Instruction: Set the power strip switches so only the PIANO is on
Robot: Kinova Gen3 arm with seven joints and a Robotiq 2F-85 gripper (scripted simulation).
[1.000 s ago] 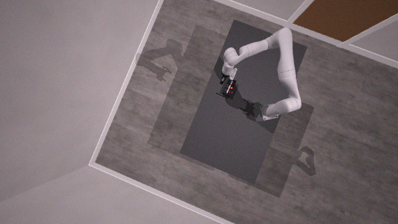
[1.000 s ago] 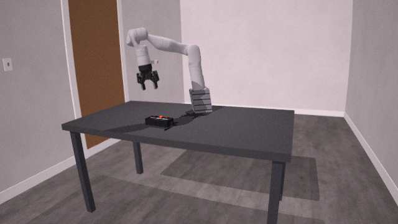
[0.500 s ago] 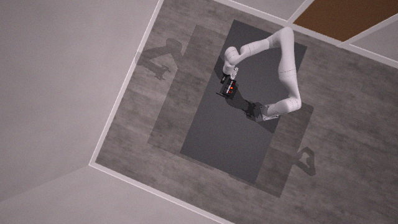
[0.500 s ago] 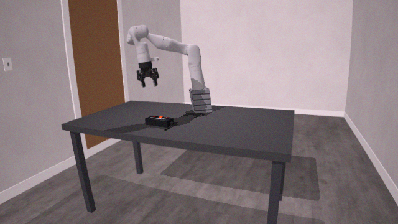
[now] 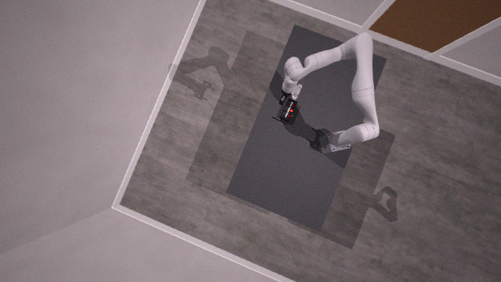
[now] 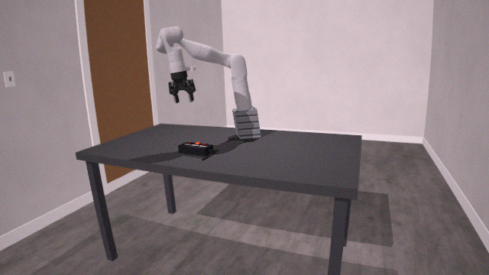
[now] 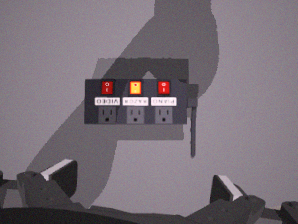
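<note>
A black power strip (image 7: 136,102) (image 6: 195,148) (image 5: 288,111) lies flat on the dark table (image 6: 290,160), right way up, with three rocker switches, three white labels and three sockets. In the wrist view the left switch (image 7: 107,87) and the right switch (image 7: 164,87) are dark red, and the middle switch (image 7: 136,87) glows orange. The labels read VIDEO, RAZOR and PIANO. A short cable stub (image 7: 193,129) leaves its right end. My gripper (image 6: 182,96) (image 7: 143,183) is open and empty, high above the strip.
The arm's base (image 6: 246,124) stands on the table just behind the strip. A brown door (image 6: 118,69) is at the back left. The table edge runs in front of the strip.
</note>
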